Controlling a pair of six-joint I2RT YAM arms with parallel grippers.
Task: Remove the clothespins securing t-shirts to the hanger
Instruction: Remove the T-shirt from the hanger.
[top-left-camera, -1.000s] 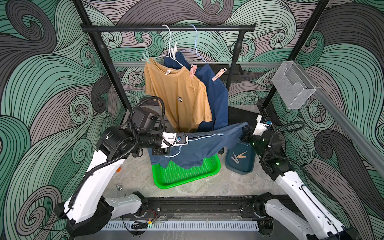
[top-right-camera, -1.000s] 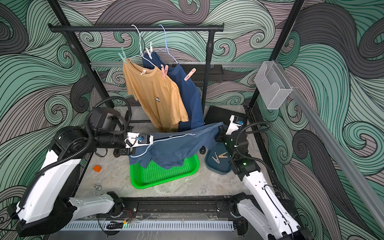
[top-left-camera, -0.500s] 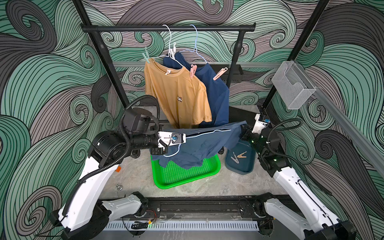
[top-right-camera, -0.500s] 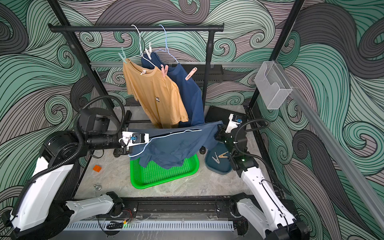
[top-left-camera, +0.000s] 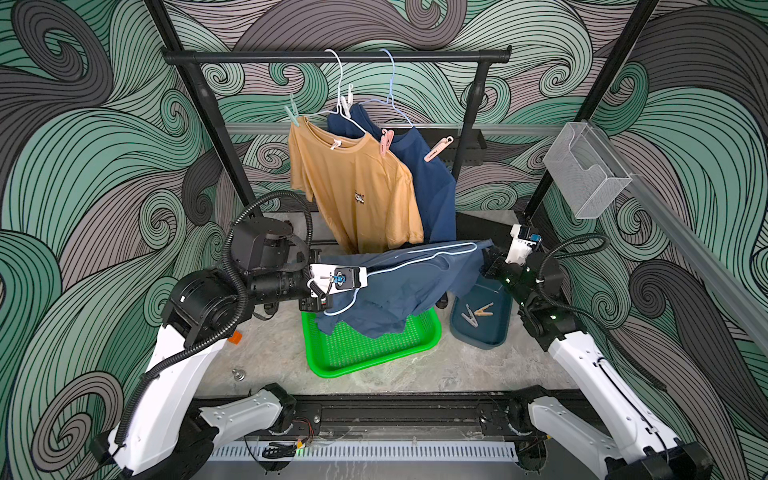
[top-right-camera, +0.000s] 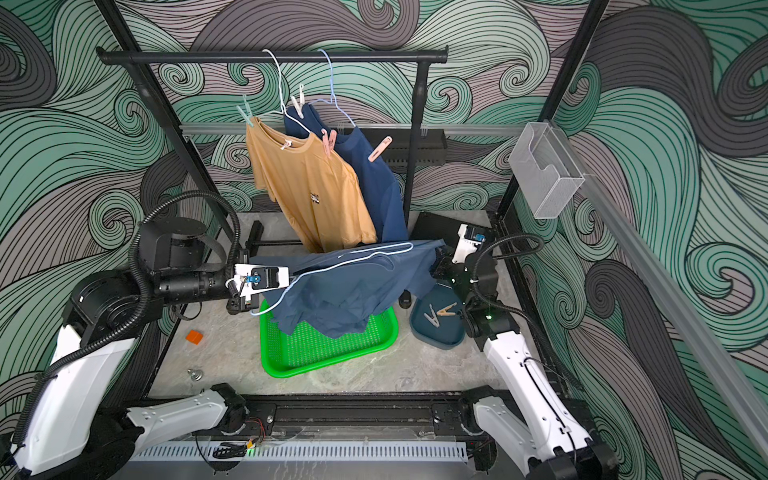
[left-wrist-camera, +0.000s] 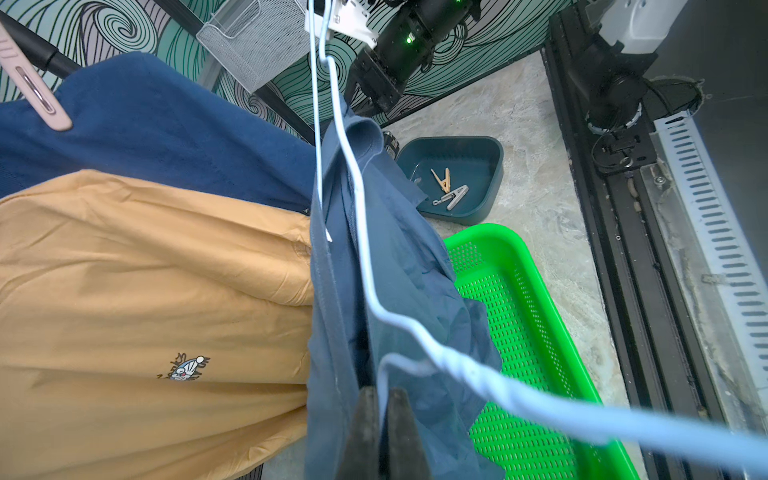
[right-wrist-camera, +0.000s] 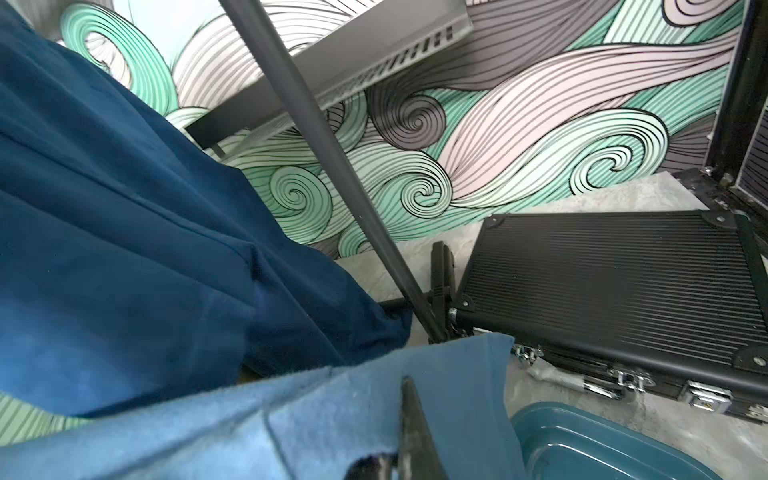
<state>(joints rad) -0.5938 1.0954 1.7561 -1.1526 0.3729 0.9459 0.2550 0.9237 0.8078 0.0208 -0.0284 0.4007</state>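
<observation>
Bright even lighting, soft shadows, wrist-view foregrounds blurred, wide-angle edge distortion

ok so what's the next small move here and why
Probably pull the right gripper away from the left gripper to slide the blue t-shirt off its hanger: right is shut on the shirt, left on the hanger, nothing visibly pinning them, green tray below.

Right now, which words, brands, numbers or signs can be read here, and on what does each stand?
No text is readable.
Mustard t-shirt: the small cartoon chest logo has marks around it, too small to read.
Black case: plain metal latches, no lettering visible.
</observation>
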